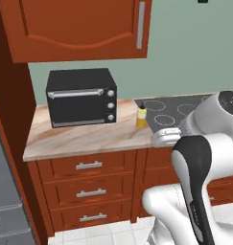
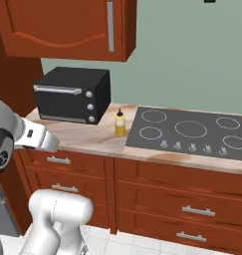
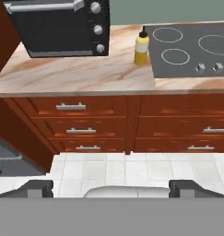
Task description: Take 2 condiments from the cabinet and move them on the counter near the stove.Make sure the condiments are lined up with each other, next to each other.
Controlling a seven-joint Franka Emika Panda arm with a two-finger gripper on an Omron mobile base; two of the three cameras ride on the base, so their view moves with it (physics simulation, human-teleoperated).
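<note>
Hand view: the toaster oven is seen at left, then the yellow squeeze bottle upright on the bench just beside the stove — one condiment judged placed. The cabinet is shut; the second remains. The tool is spread wide, grasping nothing.
</note>
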